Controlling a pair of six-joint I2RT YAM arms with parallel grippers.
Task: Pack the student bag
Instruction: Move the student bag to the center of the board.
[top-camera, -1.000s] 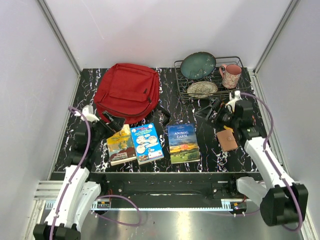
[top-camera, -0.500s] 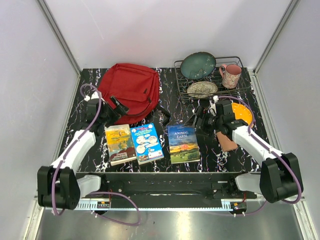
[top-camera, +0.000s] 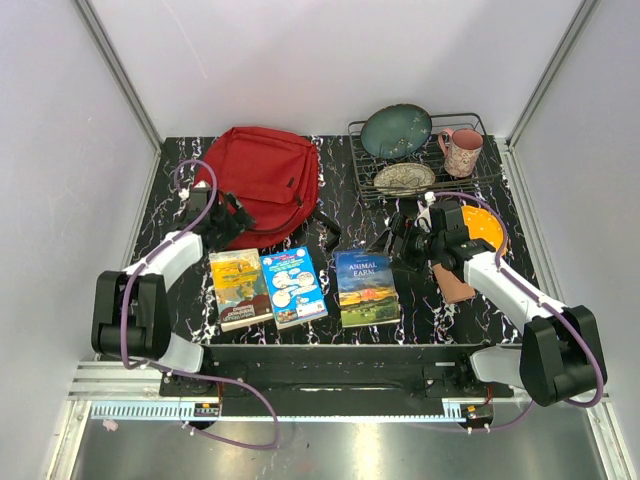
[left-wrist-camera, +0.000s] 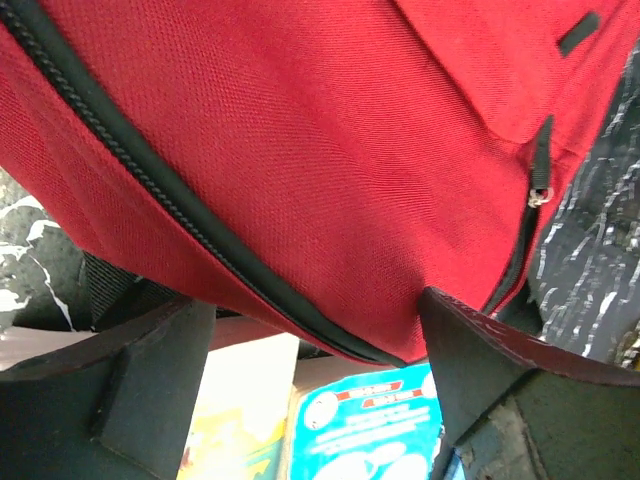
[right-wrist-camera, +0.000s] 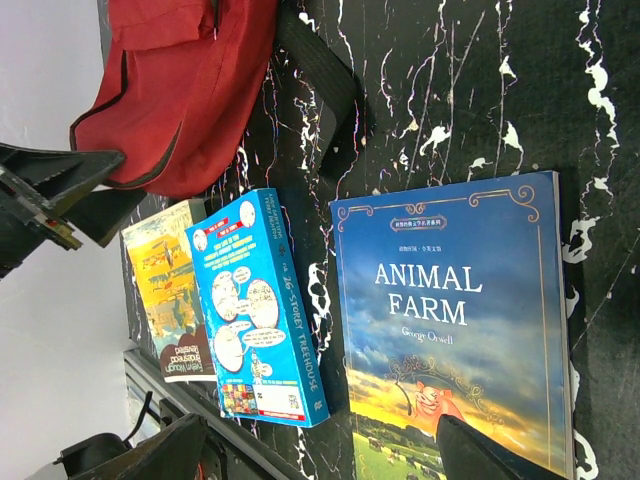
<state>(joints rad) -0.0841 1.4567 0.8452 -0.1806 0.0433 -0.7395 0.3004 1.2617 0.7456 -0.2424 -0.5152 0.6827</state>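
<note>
The student bag (top-camera: 262, 178) is a red backpack lying flat at the back left, its black strap (top-camera: 327, 228) trailing toward the books. My left gripper (top-camera: 236, 213) is at the bag's near-left edge. In the left wrist view the red fabric (left-wrist-camera: 330, 160) and its black zip (left-wrist-camera: 150, 190) fill the frame, and the left gripper (left-wrist-camera: 315, 350) stands open with the bag's lower edge between its fingers (left-wrist-camera: 150, 390). My right gripper (top-camera: 393, 243) hovers open over the top right corner of the Animal Farm book (top-camera: 365, 286), holding nothing. In the right wrist view the right gripper (right-wrist-camera: 330, 450) is above that book (right-wrist-camera: 460, 330).
A yellow book (top-camera: 240, 288) and a blue book (top-camera: 293, 285) lie side by side left of Animal Farm. A brown wallet (top-camera: 457, 283) and an orange object (top-camera: 487, 226) sit under the right arm. A wire rack (top-camera: 470, 178) at the back right holds two plates and a pink mug (top-camera: 461, 151).
My left arm has stretched forward, bringing its gripper to the bag's near edge. The right gripper swung left toward Animal Farm a second ago and has since held still.
</note>
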